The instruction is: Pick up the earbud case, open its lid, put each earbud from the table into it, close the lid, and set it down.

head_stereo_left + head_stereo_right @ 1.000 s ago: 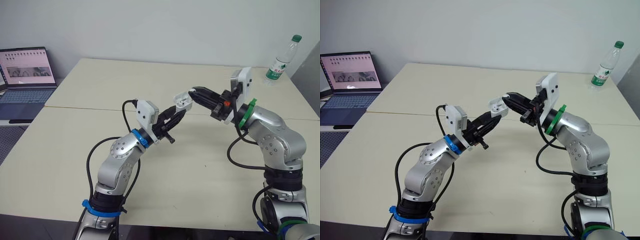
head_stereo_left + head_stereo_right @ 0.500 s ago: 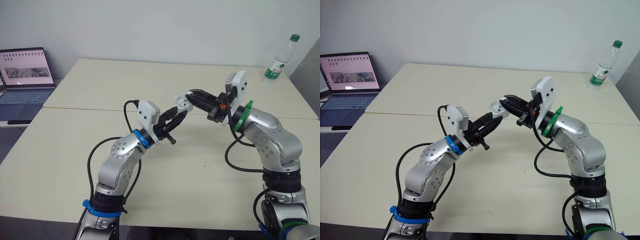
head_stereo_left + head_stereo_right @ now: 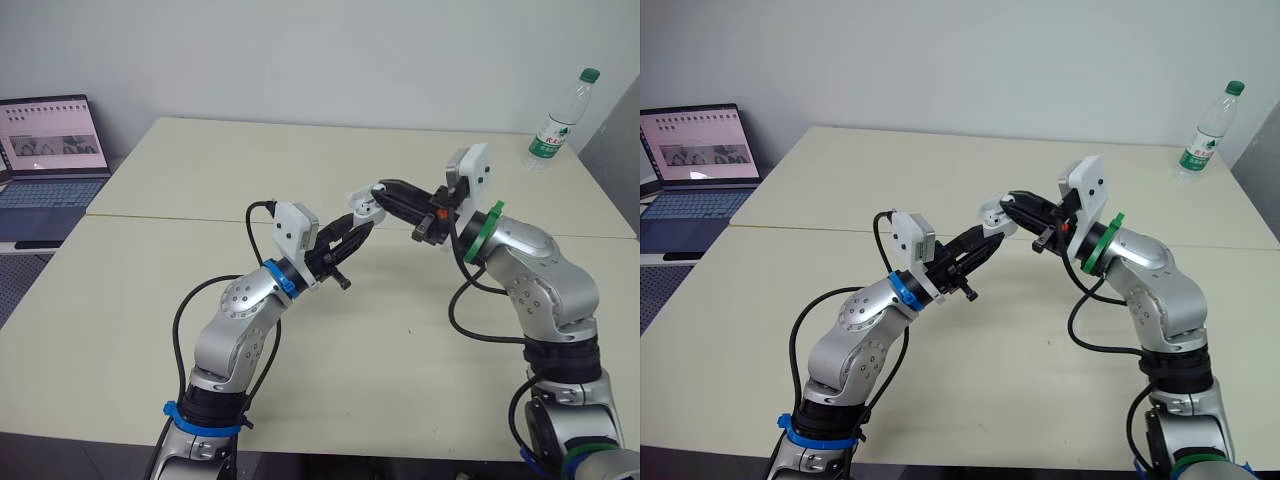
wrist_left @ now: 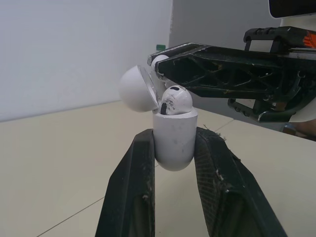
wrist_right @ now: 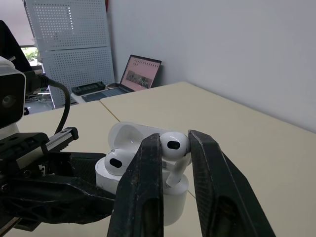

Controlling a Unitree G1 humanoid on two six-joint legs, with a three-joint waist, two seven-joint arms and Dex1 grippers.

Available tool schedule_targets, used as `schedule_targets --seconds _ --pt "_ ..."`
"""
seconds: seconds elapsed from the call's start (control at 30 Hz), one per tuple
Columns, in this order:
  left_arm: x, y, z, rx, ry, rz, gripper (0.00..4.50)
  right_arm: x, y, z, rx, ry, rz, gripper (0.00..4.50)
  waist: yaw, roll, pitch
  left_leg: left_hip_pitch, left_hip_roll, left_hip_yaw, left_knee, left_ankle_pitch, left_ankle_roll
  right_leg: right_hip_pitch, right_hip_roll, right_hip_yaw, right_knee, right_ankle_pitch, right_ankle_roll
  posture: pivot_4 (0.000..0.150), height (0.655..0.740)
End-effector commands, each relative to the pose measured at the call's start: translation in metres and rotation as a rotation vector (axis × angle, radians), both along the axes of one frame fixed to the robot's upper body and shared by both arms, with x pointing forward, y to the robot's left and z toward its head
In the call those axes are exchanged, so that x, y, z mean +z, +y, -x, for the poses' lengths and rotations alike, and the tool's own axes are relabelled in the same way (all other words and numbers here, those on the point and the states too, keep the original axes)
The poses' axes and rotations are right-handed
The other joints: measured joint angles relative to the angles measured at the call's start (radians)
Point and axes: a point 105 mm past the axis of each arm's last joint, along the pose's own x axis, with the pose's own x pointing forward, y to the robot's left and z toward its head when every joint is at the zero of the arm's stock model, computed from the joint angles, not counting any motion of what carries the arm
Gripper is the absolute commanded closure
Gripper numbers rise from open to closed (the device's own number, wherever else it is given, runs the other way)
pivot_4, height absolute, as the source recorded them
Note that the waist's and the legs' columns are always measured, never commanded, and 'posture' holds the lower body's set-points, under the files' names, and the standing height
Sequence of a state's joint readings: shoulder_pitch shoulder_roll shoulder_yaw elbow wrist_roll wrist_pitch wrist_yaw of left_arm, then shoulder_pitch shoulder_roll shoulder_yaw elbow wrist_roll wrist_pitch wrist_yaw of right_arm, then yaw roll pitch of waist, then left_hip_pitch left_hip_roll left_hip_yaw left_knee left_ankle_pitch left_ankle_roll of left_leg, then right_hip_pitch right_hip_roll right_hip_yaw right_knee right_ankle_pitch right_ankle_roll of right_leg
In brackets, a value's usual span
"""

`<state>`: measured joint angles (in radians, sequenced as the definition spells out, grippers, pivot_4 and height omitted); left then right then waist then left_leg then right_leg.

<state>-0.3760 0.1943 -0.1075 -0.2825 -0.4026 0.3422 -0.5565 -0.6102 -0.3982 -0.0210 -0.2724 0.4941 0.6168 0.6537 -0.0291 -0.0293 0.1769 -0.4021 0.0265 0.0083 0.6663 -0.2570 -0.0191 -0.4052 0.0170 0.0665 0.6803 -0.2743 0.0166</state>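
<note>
Right gripper (image 5: 174, 139) pinches the second earbud (image 5: 176, 149) over the open earbud case (image 4: 174, 136) our left gripper (image 3: 357, 224) clamps; we've seating, closing, set-down left.

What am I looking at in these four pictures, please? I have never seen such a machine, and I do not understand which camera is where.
This is a humanoid robot with two arms, each ending in two black fingers. The two wide pictures come from cameras in its head, looking down over a pale table. The two close ones come from a camera on each wrist. The left arm's fingers grip a white earbud case with its lid open, and one earbud sits inside. The right arm's fingers hold the second earbud just over the case, its stem reaching into it. A water bottle stands at the table's far right, and an open laptop stands beside the table on the left.
</note>
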Motion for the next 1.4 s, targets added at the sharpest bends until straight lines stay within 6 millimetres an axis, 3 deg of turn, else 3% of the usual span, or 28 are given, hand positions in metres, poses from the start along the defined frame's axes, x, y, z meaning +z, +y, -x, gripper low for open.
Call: schedule_targets --seconds 0.03,0.13,0.43,0.63,0.73,0.9,1.13,1.4 --pt "0.017 -0.003 0.009 -0.029 -0.070 0.024 3.75 0.008 -0.001 0.006 0.015 -0.035 -0.005 3.10 0.000 0.000 0.000 0.000 0.000 0.000 0.000 0.000 0.000 0.000 0.000 0.000 0.000 0.000 0.000 0.150 0.7400" --pt "0.016 -0.003 0.007 -0.028 -0.073 0.012 3.75 0.009 -0.001 0.006 0.017 -0.032 -0.016 2.06 0.000 0.000 0.000 0.000 0.000 0.000 0.000 0.000 0.000 0.000 0.000 0.000 0.000 0.000 0.000 0.150 0.7400" --pt "0.015 -0.004 0.007 -0.029 -0.074 0.006 3.75 0.028 -0.014 0.002 0.049 0.066 -0.173 2.06 0.000 0.000 0.000 0.000 0.000 0.000 0.000 0.000 0.000 0.000 0.000 0.000 0.000 0.000 0.000 0.150 0.7400" --pt "0.008 -0.009 0.010 -0.064 -0.090 -0.050 3.75 0.036 -0.034 -0.024 0.029 0.187 -0.155 2.06 -0.001 0.000 0.000 0.000 0.000 0.001 0.000 0.000 0.000 0.000 0.000 0.000 0.000 0.000 0.000 0.150 0.7400" --pt "0.004 -0.012 0.013 -0.099 -0.095 -0.080 3.75 0.028 -0.036 -0.039 0.009 0.189 -0.042 2.57 -0.001 0.000 0.000 0.001 0.000 0.002 -0.001 0.000 0.000 0.000 0.000 0.001 -0.001 0.000 0.000 0.150 0.7400" --pt "-0.003 -0.012 0.012 -0.106 -0.105 -0.132 3.75 0.024 -0.018 -0.044 0.108 0.157 0.090 4.44 -0.004 0.000 0.000 0.001 0.000 0.003 -0.003 0.000 0.000 -0.001 0.000 0.003 -0.002 0.000 0.000 0.150 0.7400" --pt "-0.005 -0.010 0.010 -0.090 -0.107 -0.149 3.75 0.019 -0.003 -0.029 0.265 0.154 0.208 4.44 -0.003 0.000 0.000 0.000 0.000 0.003 -0.003 0.000 0.000 -0.002 0.000 0.002 -0.002 0.000 0.000 0.150 0.7400" --pt "-0.005 -0.009 0.011 -0.077 -0.107 -0.143 3.75 0.007 -0.005 -0.012 0.326 0.141 0.314 4.44 -0.002 0.000 0.000 0.000 0.000 0.002 -0.003 0.000 0.000 -0.002 -0.001 0.002 -0.002 0.000 0.000 0.150 0.7400"
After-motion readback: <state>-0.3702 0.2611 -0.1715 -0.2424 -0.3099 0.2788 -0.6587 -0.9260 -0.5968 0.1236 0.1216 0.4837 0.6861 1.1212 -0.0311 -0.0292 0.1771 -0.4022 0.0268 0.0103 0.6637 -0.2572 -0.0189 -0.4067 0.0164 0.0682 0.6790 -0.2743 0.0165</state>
